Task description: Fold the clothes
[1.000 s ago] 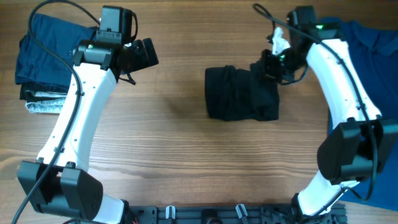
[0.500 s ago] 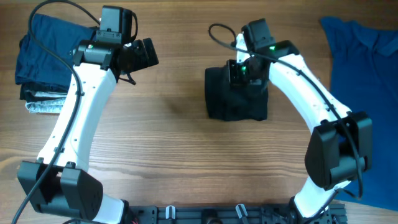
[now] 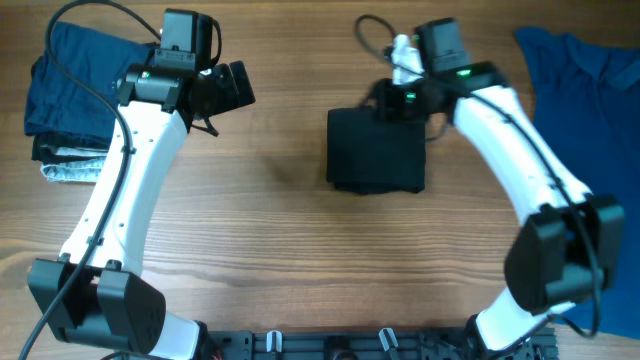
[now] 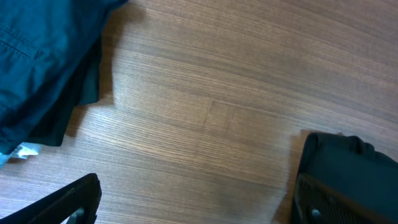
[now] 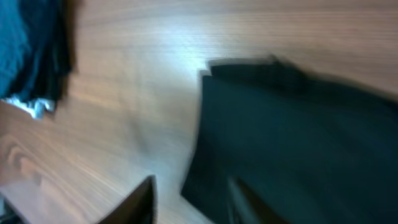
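- The black shirt [image 3: 375, 152] sits in the middle of the worktop [image 3: 280, 230] as a tight folded packet. It is close to square, its slightly longer side running left to right and its edges square with the worktop's.
- The right end effector's fingers hang at the middle of the packet's far edge, so the fabric lies toward the robot.
- In the right wrist view the right end effector [image 5: 189, 200] is blurred, but its fingers look parted with nothing gripped.
- The left end effector [image 3: 236, 88] is spread wide and empty over bare wood. It is well apart from the packet, which lies to its right, so the right arm is much the nearer.
- A pile of dark folded clothes [image 3: 60, 100] rests at the far left, and a bright blue shirt [image 3: 580, 110] lies loose and unfolded along the right edge.
- I'd judge the black shirt is finished. The blue one, on the right arm's side, seems the likely next job.
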### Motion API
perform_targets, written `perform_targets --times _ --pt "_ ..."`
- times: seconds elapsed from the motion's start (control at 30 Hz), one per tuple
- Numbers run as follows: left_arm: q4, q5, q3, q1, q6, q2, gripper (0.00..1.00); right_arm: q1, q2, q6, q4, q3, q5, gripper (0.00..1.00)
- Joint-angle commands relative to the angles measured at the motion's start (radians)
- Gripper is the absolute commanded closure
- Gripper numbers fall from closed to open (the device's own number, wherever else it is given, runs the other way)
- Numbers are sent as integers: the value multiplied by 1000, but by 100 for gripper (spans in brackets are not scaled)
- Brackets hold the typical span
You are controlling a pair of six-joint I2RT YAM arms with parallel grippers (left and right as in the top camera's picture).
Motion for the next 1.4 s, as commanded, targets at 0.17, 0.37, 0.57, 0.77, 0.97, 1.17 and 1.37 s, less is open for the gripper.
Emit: perform_targets --times 0.17,0.37,0.57,0.77,0.97,1.17,1.37 --pt "0 -14 -2 3 -5 5 0 -46 -34 -159 -128 -176 55 96" --pt "0 -14 -2 3 -5 5 0 -48 -34 -110 181 -470 119 96" --pt "0 -14 -3 3 -5 5 0 -64 -135 -119 100 -324 105 96" --pt "0 -14 -2 3 -5 5 0 -154 -214 -89 114 -228 163 95" --pt "0 -14 -3 3 -5 5 0 -164 2 -90 270 -249 175 95" --pt "0 -14 -2 3 -5 5 0 -179 180 -92 389 -212 172 90" --pt "60 -14 -2 3 -5 5 0 -282 -146 -92 213 -111 293 55"
